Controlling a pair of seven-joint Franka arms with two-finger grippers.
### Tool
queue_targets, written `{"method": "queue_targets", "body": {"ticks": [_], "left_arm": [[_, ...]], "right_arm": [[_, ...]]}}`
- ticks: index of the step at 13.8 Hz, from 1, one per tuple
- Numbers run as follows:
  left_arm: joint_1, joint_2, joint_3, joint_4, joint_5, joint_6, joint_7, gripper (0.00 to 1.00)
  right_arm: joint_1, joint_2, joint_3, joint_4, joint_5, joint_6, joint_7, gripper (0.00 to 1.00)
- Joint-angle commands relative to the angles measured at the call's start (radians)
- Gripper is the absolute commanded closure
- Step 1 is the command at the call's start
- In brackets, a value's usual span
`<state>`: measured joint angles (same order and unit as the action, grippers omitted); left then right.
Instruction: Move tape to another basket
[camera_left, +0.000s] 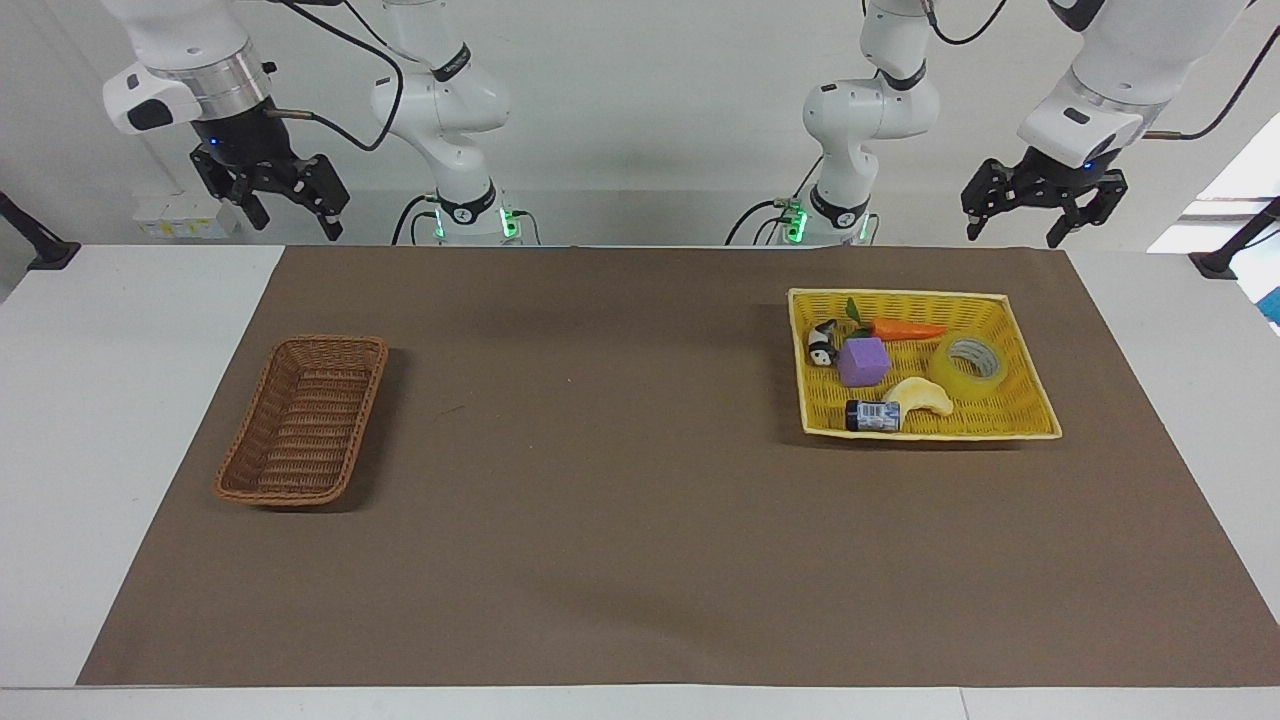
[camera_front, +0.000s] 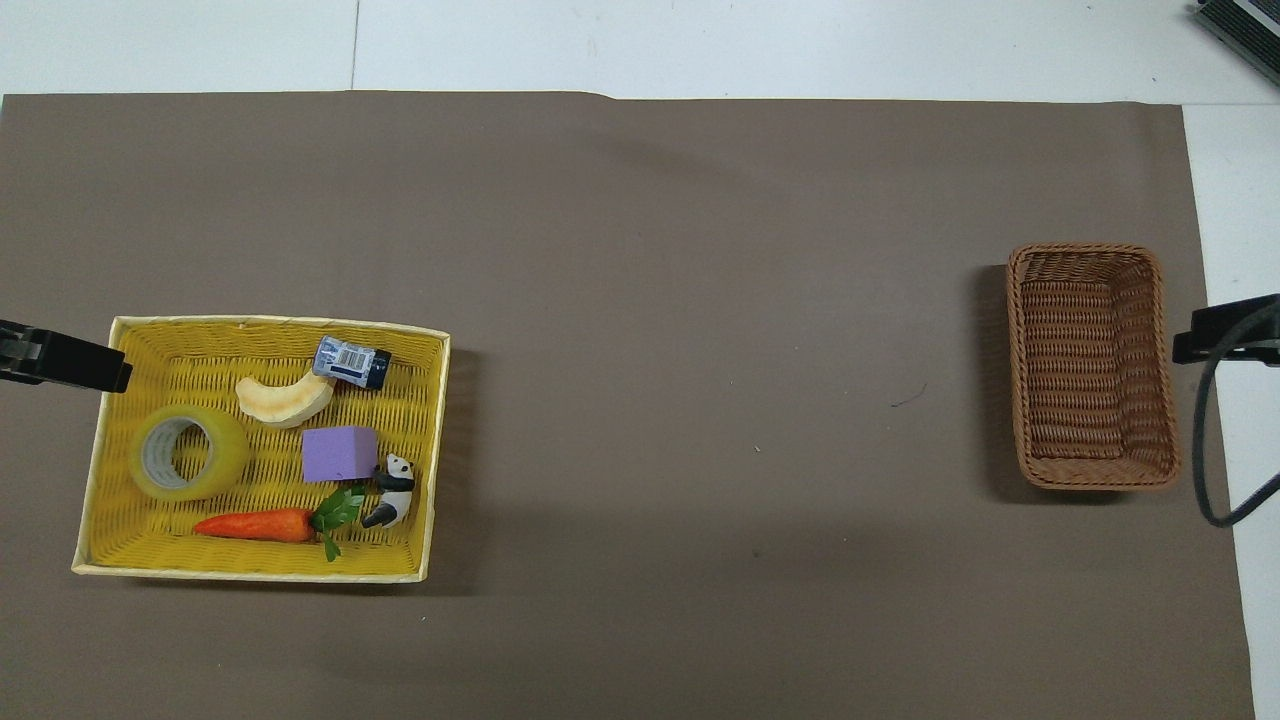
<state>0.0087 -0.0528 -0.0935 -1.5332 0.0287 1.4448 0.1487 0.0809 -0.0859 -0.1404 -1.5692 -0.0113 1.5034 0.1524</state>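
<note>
- Tape (camera_left: 968, 366): lies flat in the yellow tray-basket (camera_left: 1030, 425), toward the left arm's end of the table; the carrot (camera_left: 905, 329) is at its 10 o'clock in the facing view, the crescent toy (camera_left: 922, 396) at its 7 o'clock, just beside it.
- Purple cube (camera_left: 863, 361), panda figure (camera_left: 822, 343) and small bottle (camera_left: 872, 415): share that tray.
- Brown wicker basket (camera_left: 303, 418): holds nothing, well apart, toward the right arm's end.
- Left gripper (camera_left: 1044, 203): raised at the table's edge near the tray, jaws spread, holding nothing.
- Right gripper (camera_left: 278, 199): raised likewise, jaws spread.
</note>
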Motion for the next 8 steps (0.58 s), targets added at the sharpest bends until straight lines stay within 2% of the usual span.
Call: {"method": "queue_targets", "body": {"ticks": [1,8], "left_arm": [[0.026,-0.007,-0.008,-0.016,0.008,0.020,0.014,0.00],[0.027,-0.005,-0.009,-0.011,0.005,0.022,-0.021,0.00]], "right_arm": [[-0.012,-0.012,0.004,-0.009,0.025,-0.009,-0.016,0.00],[-0.012,-0.012,0.004,-0.009,0.025,-0.009,-0.016,0.00]]}}
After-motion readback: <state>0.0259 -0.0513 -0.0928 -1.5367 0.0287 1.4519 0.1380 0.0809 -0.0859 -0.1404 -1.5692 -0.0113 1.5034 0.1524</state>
